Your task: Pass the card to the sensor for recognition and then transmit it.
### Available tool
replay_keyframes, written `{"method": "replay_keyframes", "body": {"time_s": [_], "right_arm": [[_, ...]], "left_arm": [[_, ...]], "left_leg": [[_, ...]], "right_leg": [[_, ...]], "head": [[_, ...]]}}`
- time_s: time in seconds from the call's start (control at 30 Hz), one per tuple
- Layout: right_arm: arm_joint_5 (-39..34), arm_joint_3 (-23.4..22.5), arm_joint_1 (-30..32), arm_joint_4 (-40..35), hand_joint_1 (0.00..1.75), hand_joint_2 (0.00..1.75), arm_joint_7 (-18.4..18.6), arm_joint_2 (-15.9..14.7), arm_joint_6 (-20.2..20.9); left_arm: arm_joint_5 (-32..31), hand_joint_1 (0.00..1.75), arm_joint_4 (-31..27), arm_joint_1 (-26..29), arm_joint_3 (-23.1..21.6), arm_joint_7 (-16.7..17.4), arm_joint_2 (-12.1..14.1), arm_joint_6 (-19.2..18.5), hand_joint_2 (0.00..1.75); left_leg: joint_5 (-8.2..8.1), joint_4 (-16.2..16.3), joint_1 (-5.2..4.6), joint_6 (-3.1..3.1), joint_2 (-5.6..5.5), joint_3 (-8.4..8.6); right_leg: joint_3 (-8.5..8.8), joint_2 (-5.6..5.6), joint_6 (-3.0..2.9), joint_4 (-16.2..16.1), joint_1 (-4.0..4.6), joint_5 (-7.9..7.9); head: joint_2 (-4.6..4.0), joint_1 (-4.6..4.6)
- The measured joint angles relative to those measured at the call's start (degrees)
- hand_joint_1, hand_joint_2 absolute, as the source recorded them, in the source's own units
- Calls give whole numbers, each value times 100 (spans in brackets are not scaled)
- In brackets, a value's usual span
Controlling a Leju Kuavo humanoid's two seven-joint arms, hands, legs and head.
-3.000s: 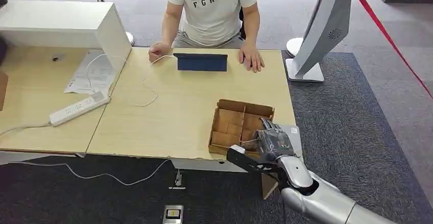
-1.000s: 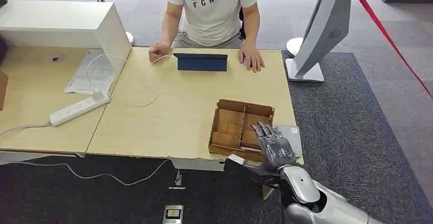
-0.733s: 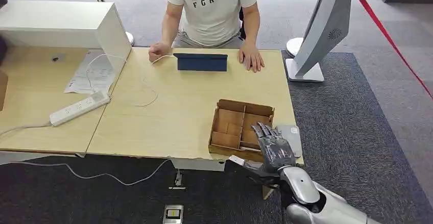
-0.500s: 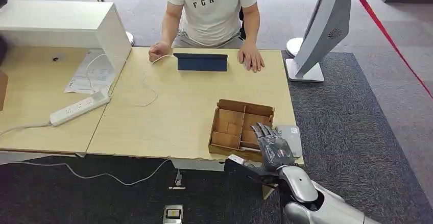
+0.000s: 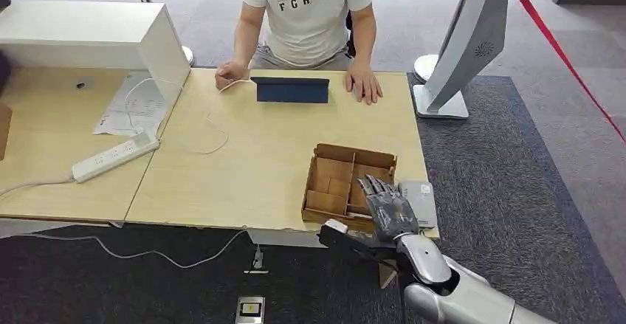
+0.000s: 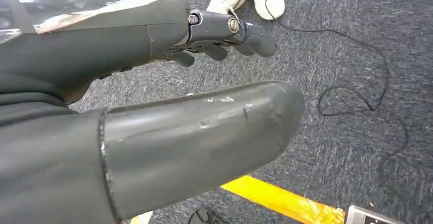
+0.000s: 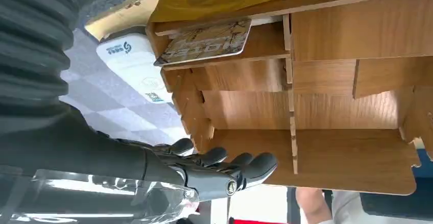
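A patterned card (image 7: 207,41) lies flat in an end compartment of the open wooden box (image 5: 353,155) (image 7: 352,45) at the table's near right corner. Just to the box's right sits the flat white-grey card sensor (image 5: 420,200) (image 7: 134,66). My right hand (image 5: 386,210) hovers over the box's near right part, fingers (image 7: 220,164) stretched out and apart, holding nothing and not touching the card. My left hand (image 6: 214,30) hangs over dark carpet with nothing in it, fingers loosely extended.
A person sits across the wooden table (image 5: 258,154), both hands resting beside a blue tablet case (image 5: 292,89). A power strip (image 5: 114,155), papers and a white cabinet (image 5: 96,36) are at the left. A white kiosk stand (image 5: 461,51) rises beyond the table's right edge.
Three seconds ago my right hand was curled low over the box; it has since drawn back and spread its fingers. In the last second it has shifted slightly left over the box.
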Motion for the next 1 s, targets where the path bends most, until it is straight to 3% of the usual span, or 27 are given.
{"method": "replay_keyframes", "body": {"time_s": [0.5, 0.53, 0.57, 1.0], "right_arm": [[-59, 59, -161, 297, 0, 175, 133, 15, -83], [-59, 61, -165, 308, 145, 175, 146, 15, -83], [-57, 68, -169, 321, 175, 175, 166, 15, -77], [-31, 72, -182, 409, 175, 175, 120, 2, 37]], "left_arm": [[20, 0, 0, 1, 0, 31, 11, 35, 0], [33, 0, 0, 1, 0, 17, 11, 35, 0], [55, 0, 0, 0, 0, 4, 11, 35, 0], [181, 0, 0, 1, 0, -17, 11, 37, 0]], "left_leg": [[0, 0, 0, 0, 0, 1], [0, 0, 0, 0, 0, 1], [0, 0, 0, 0, 0, 1], [0, 0, 0, 0, 0, 1]], "right_leg": [[0, 0, 1, 0, 0, 1], [0, 0, 1, 0, 0, 1], [0, 0, 1, 0, 0, 1], [0, 0, 2, 0, 0, 1]], "head": [[0, -2], [0, -2], [0, 0], [0, -2]]}}
